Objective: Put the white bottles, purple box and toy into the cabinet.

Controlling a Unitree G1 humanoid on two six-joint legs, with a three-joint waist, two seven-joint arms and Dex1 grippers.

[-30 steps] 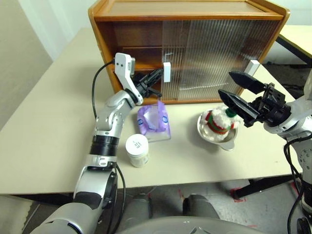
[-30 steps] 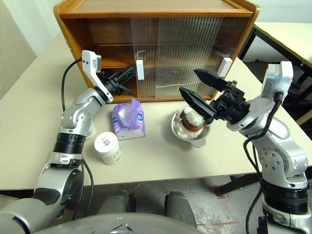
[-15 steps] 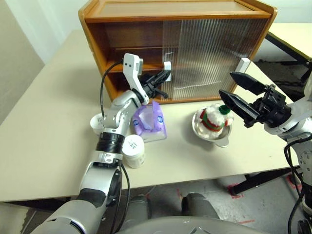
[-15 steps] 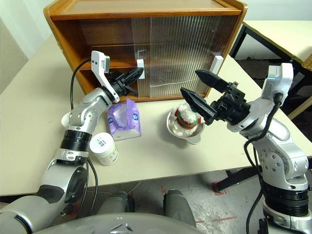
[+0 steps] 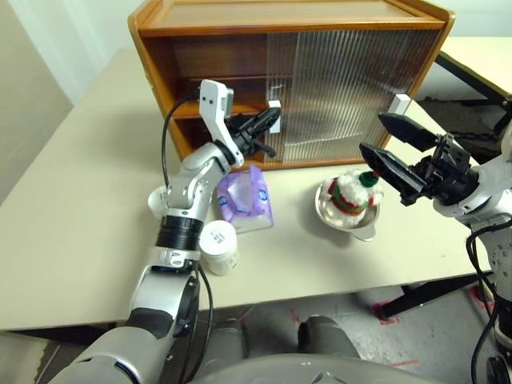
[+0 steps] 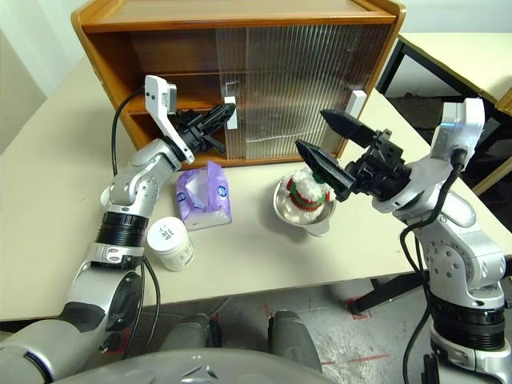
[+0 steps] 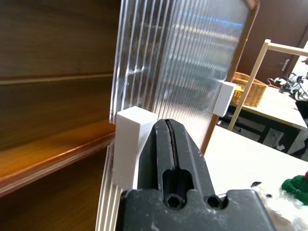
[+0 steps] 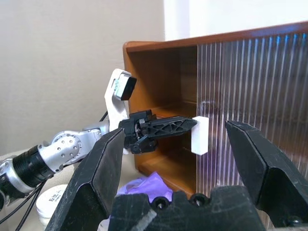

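I see the cabinet [image 5: 288, 80] across the upper middle of the head view, standing on the pale table [image 5: 80, 224]. Its left half is open, showing the dark wooden inside and the inner shelf [image 5: 216, 112]; the ribbed translucent doors [image 5: 352, 88] cover the middle and right. One white block handle [image 5: 274, 116] sits at the edge of the opening, a second white handle [image 5: 399, 104] at the far right of the doors.

My left gripper [image 5: 268, 122] is up at the centre of the frame with its two black fingers pressed together, holding nothing, the tips right against the first handle on its open side. In the left wrist view the closed fingers [image 7: 169, 159] lie just beside that white block [image 7: 132, 144]; I cannot tell for sure whether they touch it.

My right gripper [image 5: 392, 148] hangs at the right of the frame with its fingers spread wide and empty, above and just right of the toy [image 5: 350, 192]. The toy sits in a shiny metal bowl [image 5: 356, 226] on the table, right of centre, in front of the closed doors.

The purple box [image 5: 246, 200] stands on the table just left of centre, below the left gripper, white tissue poking from its top. One white bottle [image 5: 218, 246] stands in the lower left of centre, beside my left forearm; the other white bottle [image 5: 158, 200] peeks out behind that forearm, further left. All four things are outside the cabinet.
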